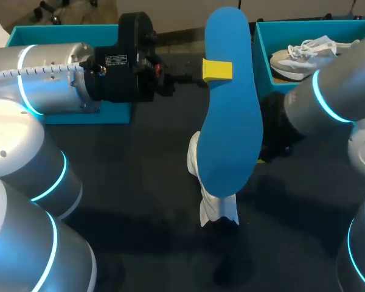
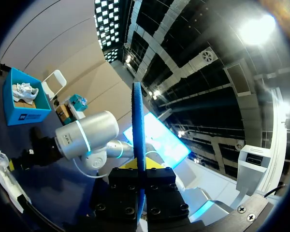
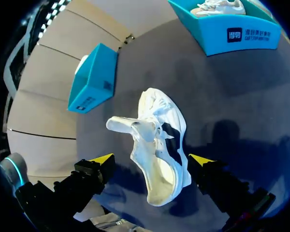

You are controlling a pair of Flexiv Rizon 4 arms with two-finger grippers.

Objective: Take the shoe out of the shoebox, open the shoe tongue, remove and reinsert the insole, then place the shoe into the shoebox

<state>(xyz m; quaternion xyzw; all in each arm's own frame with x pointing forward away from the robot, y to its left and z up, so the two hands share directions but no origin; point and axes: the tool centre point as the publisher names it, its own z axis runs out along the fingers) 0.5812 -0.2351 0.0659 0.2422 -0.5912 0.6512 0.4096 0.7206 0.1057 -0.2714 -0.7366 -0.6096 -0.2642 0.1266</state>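
Note:
My left gripper (image 1: pixel 217 70) is shut on a blue insole (image 1: pixel 228 109) and holds it in the air above the table's middle. In the left wrist view the insole (image 2: pixel 137 125) stands edge-on between the shut fingers. A white shoe (image 1: pixel 212 198) lies on the dark table under the insole, partly hidden by it. In the right wrist view the shoe (image 3: pixel 159 145) lies with its tongue (image 3: pixel 123 124) pulled open. My right gripper (image 3: pixel 151 159) is open above the shoe, one yellow fingertip (image 3: pixel 102 160) on either side. The teal shoebox (image 1: pixel 263 61) stands at the back right.
A second pale shoe (image 1: pixel 301 53) lies inside the shoebox (image 3: pixel 234 33). Another teal box (image 1: pixel 67 112) stands at the back left behind my left arm, also seen as the teal box (image 3: pixel 94 77) in the right wrist view. The dark table (image 1: pixel 140 182) surrounds the shoe.

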